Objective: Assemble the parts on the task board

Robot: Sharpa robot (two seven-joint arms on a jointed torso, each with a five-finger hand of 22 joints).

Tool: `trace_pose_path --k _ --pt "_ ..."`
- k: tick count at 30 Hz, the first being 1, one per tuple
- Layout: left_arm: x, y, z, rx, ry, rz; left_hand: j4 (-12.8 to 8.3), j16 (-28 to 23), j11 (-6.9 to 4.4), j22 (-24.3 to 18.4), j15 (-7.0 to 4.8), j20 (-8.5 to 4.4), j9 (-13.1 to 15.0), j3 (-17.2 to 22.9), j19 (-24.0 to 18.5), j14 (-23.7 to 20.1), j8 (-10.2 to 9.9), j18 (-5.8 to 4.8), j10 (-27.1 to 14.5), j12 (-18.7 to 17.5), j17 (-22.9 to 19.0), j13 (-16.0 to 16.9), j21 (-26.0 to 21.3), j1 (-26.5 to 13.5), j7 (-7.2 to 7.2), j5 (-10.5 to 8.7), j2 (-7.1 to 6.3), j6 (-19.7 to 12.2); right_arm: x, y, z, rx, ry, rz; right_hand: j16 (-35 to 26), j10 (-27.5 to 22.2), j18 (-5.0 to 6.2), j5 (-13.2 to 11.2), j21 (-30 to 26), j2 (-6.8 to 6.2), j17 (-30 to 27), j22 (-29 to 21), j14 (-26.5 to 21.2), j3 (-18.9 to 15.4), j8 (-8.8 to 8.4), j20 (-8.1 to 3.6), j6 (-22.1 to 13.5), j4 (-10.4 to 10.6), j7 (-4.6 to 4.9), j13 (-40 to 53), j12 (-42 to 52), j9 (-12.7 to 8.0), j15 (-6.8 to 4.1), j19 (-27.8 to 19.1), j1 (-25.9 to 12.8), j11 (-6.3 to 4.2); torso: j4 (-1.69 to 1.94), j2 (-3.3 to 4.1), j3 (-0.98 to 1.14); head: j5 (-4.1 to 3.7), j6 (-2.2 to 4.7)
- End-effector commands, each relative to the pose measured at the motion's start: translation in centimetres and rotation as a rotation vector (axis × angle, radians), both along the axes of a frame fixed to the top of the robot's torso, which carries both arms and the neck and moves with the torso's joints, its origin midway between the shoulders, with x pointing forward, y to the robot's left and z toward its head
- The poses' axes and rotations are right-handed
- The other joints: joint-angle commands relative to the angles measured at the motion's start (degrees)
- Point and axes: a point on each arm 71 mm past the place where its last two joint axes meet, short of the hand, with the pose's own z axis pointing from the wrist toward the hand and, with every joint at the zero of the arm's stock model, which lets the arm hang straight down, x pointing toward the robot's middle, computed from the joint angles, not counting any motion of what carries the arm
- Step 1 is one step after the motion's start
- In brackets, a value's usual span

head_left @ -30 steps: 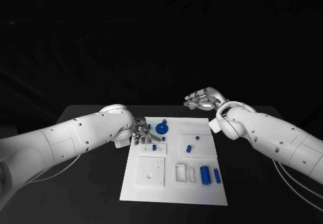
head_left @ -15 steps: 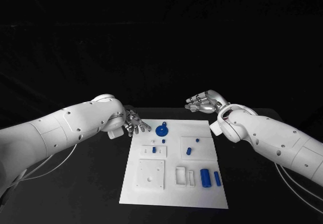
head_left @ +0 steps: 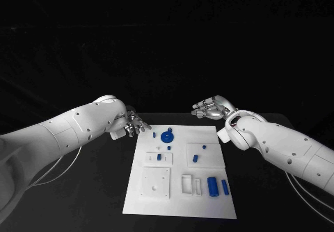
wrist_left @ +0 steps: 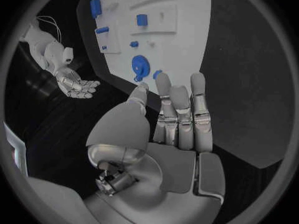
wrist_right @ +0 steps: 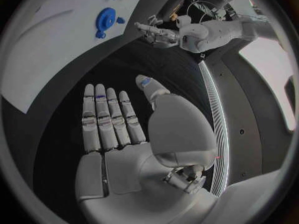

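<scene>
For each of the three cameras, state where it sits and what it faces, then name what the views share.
Head view: sits on the robot's head, looks down at the task board on the black table; both white arms reach in, left hand and right hand empty beyond the board's far corners.
Left wrist view: sits behind the left hand, fingers curled, facing the board and blue gear.
Right wrist view: sits behind the right hand, facing the board's corner.
Shared: all show the gear; each wrist view shows the other hand.
</scene>
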Motion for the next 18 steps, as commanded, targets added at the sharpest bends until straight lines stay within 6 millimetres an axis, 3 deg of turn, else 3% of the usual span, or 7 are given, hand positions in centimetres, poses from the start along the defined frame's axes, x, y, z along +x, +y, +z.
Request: trace_pose_path --k 1,8,15,18 --pt "0.3 -0.2 0.2 0.004 -0.005 -0.021 0.5 0.2 0.55 1.0 0.01 0.11 -0.2 -0.1 0.1 -0.4 0.2 -0.84 1.4 -0.3 -0.1 0.1 -0.2 -0.5 -0.08 -0.31 -0.19 -0.5 -0.1 0.1 0.1 0.002 -0.005 0.006 -0.3 -0.3 0.95 0.3 0.2 0.07 -0.1 -0.1 -0.5 -0.3 0.07 0.02 -0.4 0.1 0.06 -0.1 -0.2 -0.1 -0.03 -0.4 0.3 -0.03 -0.36 0.43 0.03 -0.01 0.41" --pt "0.6 -0.3 -0.1 -0.009 0.012 -0.017 1.9 0.4 0.62 1.0 0.08 0.17 -0.6 0.0 0.1 -0.5 0.4 -0.84 1.3 -0.3 -0.2 0.2 -0.4 -0.9 -0.01 -2.95 -0.74 -0.8 -0.1 0.2 0.2 0.004 -0.010 0.008 -0.3 -0.3 0.94 0.3 0.2 0.02 -0.1 -0.1 -0.6 -0.3 0.07 0.07 -0.4 0.1 0.07 -0.1 -0.2 -0.1 0.01 -0.6 0.4 -0.02 -0.80 0.96 0.20 -0.07 0.76" --pt "0.6 -0.9 -0.7 -0.014 0.028 -0.026 2.8 0.5 0.64 1.1 0.10 0.19 -0.7 0.3 0.1 -0.6 0.4 -0.85 1.3 -0.3 -0.4 0.2 -0.5 -1.0 0.00 -3.27 -0.98 -0.8 -0.1 0.4 0.4 0.006 -0.014 0.012 -0.3 -0.3 0.93 0.3 0.2 0.01 -0.1 -0.1 -0.9 -0.3 0.06 0.13 -0.4 0.2 0.07 -0.1 -0.2 -0.1 0.08 -0.8 0.5 0.00 -1.01 1.35 0.22 0.06 1.07" --pt "0.6 -1.1 -1.0 -0.013 0.035 -0.028 3.0 0.5 0.65 1.1 0.11 0.20 -0.7 0.4 0.1 -0.6 0.4 -0.85 1.2 -0.3 -0.4 0.2 -0.5 -1.0 0.01 -3.35 -1.00 -0.8 -0.1 0.5 0.4 0.006 -0.015 0.012 -0.3 -0.3 0.93 0.3 0.2 0.01 -0.1 -0.1 -0.9 -0.3 0.06 0.13 -0.4 0.2 0.07 -0.1 -0.2 -0.1 0.08 -0.8 0.5 0.00 -0.95 1.40 0.21 -0.05 1.07"
